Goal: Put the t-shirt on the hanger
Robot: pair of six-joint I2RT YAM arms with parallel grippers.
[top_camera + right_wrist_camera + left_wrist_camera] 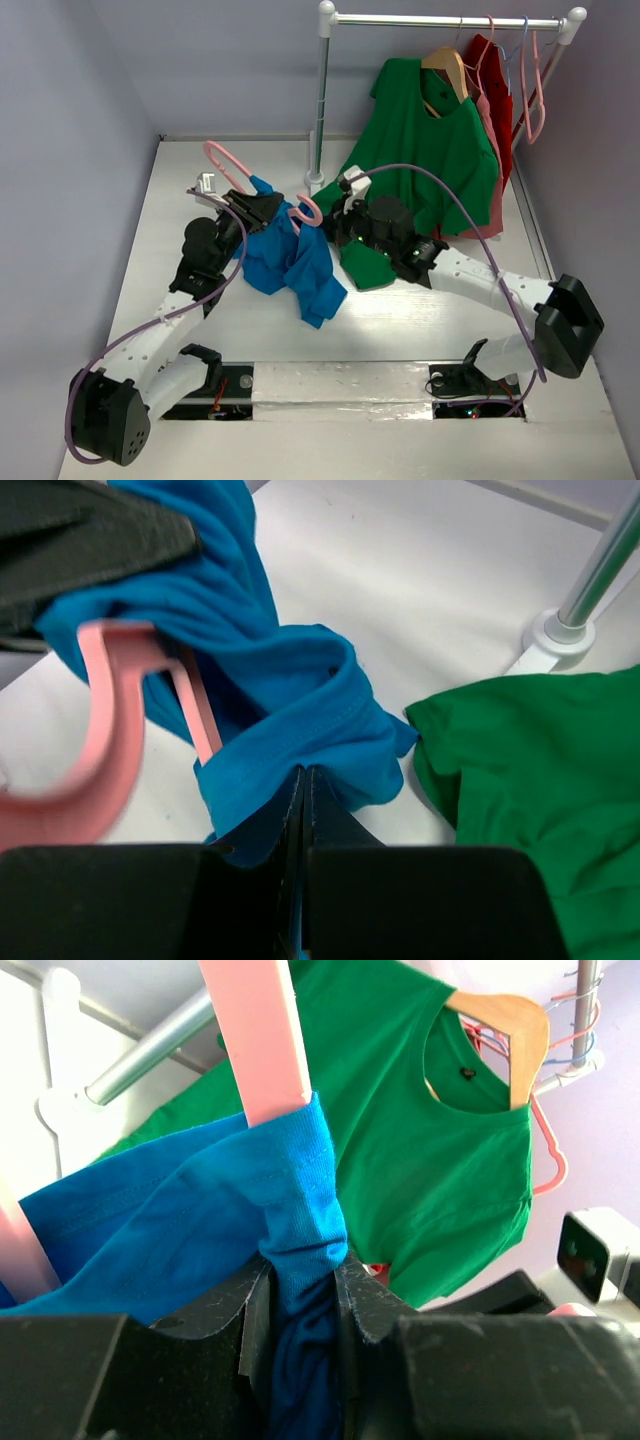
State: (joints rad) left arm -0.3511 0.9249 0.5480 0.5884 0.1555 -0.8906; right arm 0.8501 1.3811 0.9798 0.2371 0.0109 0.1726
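Top view: t-shirt (295,262) bunched mid-table, upper part raised between left gripper (258,208) and right gripper (330,222). Hanger (308,212) threaded through it, hook poking out beside right gripper.

Left wrist: your left fingers (365,1310) clamped on fold of blue hem, pink hanger arm rising from cloth just above (green t-shirt (430,1160) hangs behind).

Right wrist: fingers pressed together, pinching blue edge.

Handling, likely: fabric light, limp, stretchy, and will slip off thin smooth plastic. Take hold at stitched hem, not loose middle.
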